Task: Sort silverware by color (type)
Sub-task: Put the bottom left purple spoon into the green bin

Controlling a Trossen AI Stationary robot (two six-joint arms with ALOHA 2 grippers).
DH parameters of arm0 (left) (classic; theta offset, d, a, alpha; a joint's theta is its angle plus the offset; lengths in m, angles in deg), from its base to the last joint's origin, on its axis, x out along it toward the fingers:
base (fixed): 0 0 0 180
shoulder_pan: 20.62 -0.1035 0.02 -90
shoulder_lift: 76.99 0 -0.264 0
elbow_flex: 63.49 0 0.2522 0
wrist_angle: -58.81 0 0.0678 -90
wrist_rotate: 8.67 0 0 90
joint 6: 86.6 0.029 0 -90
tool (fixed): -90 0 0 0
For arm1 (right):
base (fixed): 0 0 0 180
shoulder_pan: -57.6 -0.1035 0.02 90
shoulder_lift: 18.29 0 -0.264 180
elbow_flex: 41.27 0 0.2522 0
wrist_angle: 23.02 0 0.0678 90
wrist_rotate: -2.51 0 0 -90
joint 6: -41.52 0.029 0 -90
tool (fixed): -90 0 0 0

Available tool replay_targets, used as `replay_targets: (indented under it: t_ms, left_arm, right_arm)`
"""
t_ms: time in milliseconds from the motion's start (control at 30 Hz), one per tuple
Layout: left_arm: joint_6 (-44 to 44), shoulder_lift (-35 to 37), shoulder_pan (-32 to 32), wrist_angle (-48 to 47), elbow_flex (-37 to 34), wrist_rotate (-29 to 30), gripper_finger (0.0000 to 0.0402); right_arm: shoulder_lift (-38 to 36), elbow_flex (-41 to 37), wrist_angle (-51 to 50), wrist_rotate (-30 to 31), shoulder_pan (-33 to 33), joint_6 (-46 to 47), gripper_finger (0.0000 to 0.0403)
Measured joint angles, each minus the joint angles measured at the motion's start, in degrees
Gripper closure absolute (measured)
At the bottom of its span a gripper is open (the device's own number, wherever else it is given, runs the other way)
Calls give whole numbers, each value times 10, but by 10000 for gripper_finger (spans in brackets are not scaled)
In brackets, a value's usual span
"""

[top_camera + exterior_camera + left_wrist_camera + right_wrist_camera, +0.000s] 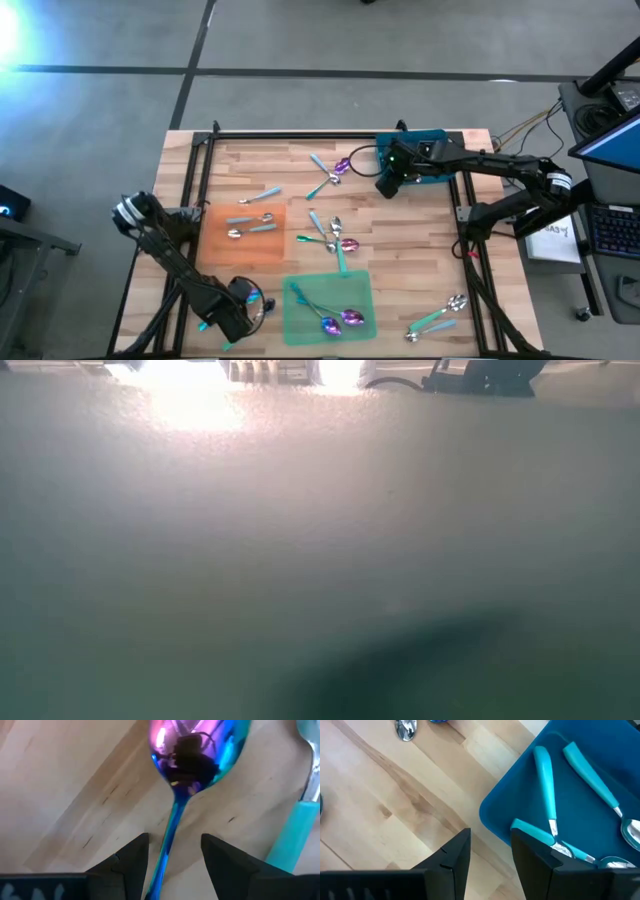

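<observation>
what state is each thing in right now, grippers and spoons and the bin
left gripper: open, fingers astride the purple spoon's handle
purple spoon: lying flat on the wood
right gripper: open, empty, over the bin's edge
teal bin: holds several teal-handled spoons
green mat: carries purple spoons
orange mat: carries silver spoons

Overhead view straight down; low view blurred; wrist views close over table (400,260).

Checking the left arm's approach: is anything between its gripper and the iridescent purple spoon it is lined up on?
Nothing visible. In the left wrist view the left gripper has its fingers open on either side of the iridescent purple spoon's thin blue handle, over bare wooden tabletop. A teal-handled utensil lies off to one side, outside the fingers.
</observation>
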Motion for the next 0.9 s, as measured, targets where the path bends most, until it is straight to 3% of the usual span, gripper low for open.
replay_targets:
  t_ms: [133,333,633,767,900]
  left_arm:
    - [30,-7,-2,7,0,1,277]
    - [23,8,-3,3,-2,7,388]
    - [-26,79,-3,-52,-5,70,395]
    - [-42,151,-3,-51,-5,158,396]
    - [-34,223,-3,-48,-4,342,397]
  right_arm:
    - [0,0,1,0,0,5,273]
    - [0,0,1,0,0,29,281]
    - [0,0,4,0,-27,27,284]
    - [0,0,21,0,-56,9,284]
    - [0,0,72,-10,-92,3,283]
